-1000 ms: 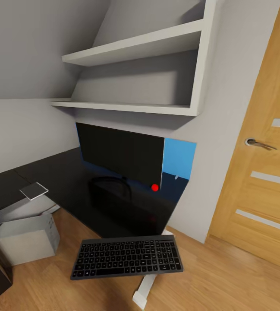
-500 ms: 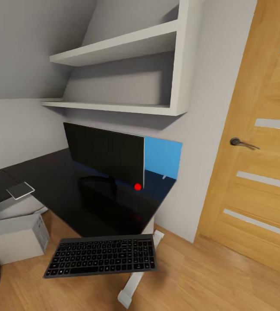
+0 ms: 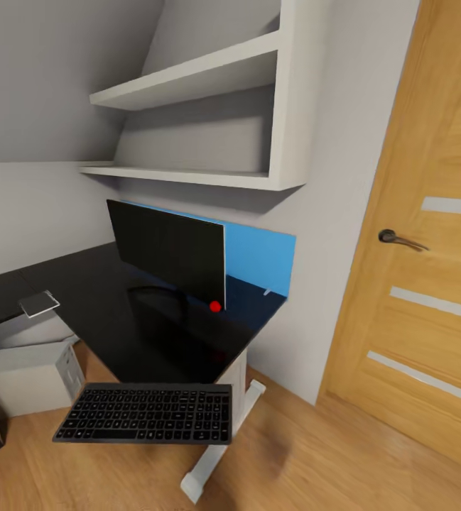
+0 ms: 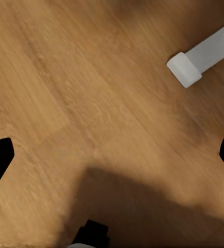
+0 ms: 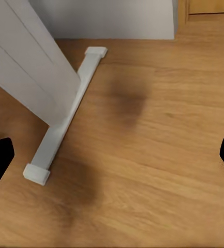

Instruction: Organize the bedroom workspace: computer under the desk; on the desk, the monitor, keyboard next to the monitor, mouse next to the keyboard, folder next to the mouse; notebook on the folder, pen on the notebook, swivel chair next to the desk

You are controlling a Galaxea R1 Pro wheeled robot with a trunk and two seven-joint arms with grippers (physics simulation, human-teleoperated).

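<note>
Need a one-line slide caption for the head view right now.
Keyboard hangs over the wood floor before the desk with its monitor.

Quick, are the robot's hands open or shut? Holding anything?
Left gripper: open, holding nothing.
Right gripper: open, holding nothing.

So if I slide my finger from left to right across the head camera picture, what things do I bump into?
Notebook → keyboard → blue desk panel → door handle.
</note>
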